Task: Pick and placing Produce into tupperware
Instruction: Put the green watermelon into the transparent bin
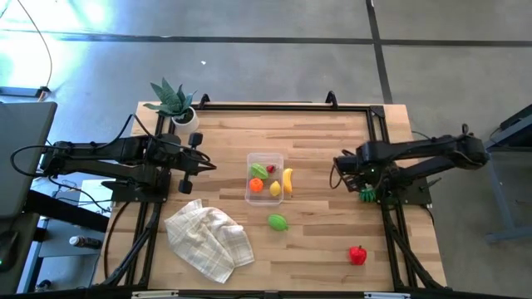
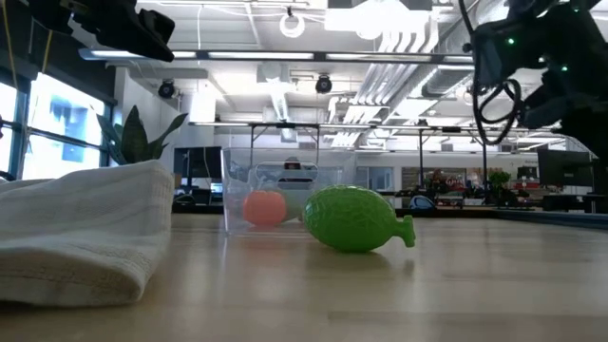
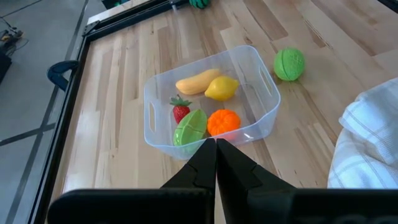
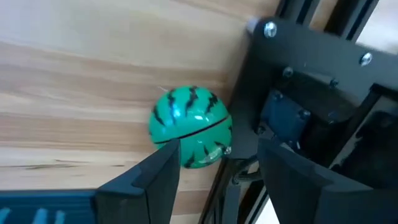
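Beside right arm base: striped green melon (image 4: 189, 126), barely visible overhead.

No legible text, label, brand, number or sign appears in any view. The clear rectangular plastic tub (image 3: 256, 93), the toy produce pieces and the light wooden slatted table top (image 1: 316, 158) carry no readable markings. The room fixtures visible beyond the table in the low view show no readable lettering.
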Motion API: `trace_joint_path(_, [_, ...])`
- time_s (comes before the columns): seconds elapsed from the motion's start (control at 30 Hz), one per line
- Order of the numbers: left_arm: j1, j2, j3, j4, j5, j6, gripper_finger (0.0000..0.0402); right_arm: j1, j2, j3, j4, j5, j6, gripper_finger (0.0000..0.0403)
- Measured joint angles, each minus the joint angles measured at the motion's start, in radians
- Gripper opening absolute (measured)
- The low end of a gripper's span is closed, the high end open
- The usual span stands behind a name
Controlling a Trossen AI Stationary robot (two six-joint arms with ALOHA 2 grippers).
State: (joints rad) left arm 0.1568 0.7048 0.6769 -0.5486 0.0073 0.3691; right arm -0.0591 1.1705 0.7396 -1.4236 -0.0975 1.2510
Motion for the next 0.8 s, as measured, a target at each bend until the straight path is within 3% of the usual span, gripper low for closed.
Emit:
trace_joint_path(0.47, [0.0, 0.0, 0.0, 0.0, 0.0, 0.0, 0.0003, 0.023, -0.003, 0.001, 0.053, -0.025, 0.008, 0.0258])
trace_joint_path(0.8, [0.0, 0.0, 0.0, 0.0, 0.0, 0.0, 0.0003, 0.093, 0.002, -0.002, 0.083, -0.027, 0.097, 0.0262])
